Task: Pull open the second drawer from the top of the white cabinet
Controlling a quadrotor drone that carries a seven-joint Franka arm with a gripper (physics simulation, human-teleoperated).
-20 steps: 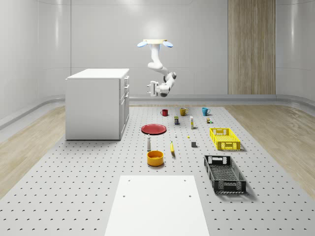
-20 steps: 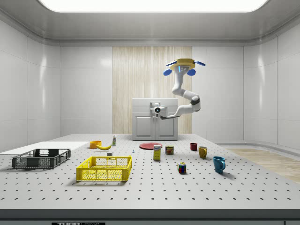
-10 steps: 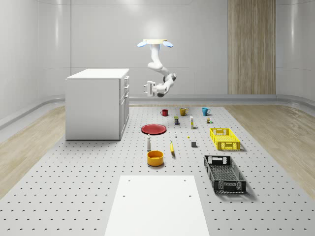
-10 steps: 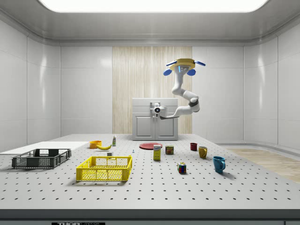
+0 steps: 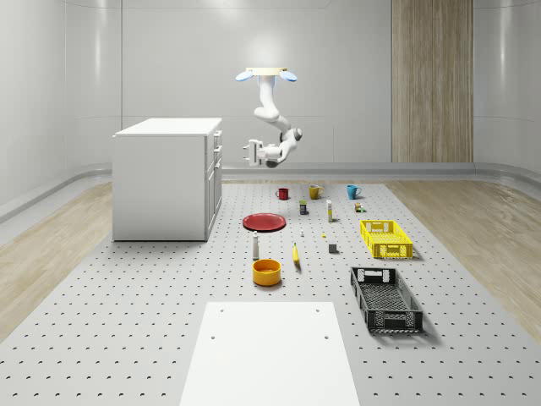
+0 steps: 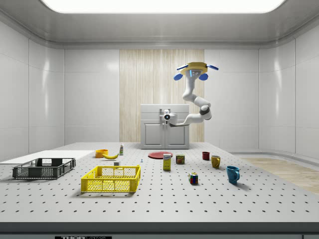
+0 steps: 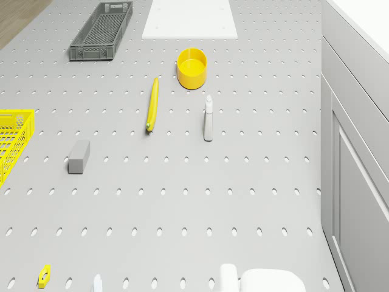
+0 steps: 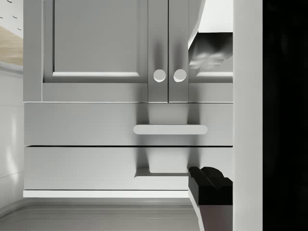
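Note:
The white cabinet (image 5: 169, 179) stands on the perforated floor, with its front toward the whole-scene view's right. My drone (image 5: 266, 74) hovers in the air in front of that face, the arm bent down toward it. The gripper (image 5: 248, 150) is open and level with the upper drawers, a short gap from the front. In the wrist view the second drawer's bar handle (image 8: 170, 129) lies between the top drawer's handle (image 8: 161, 172) and the two round door knobs (image 8: 159, 75). The gripper (image 8: 207, 117) holds nothing; a dark finger pad (image 8: 209, 184) shows beside the handles.
On the floor in front of the cabinet lie a red plate (image 5: 265, 222), a yellow bowl (image 7: 192, 63), a banana (image 7: 153, 103), a white bottle (image 7: 208, 118) and a grey block (image 7: 79, 156). Mugs (image 5: 314, 192), a yellow crate (image 5: 385, 238), a black crate (image 5: 385, 299) and a white mat (image 5: 269, 351) sit farther off.
The gripper has moved toward the cabinet front, with the arm folding in. The drone has held its place.

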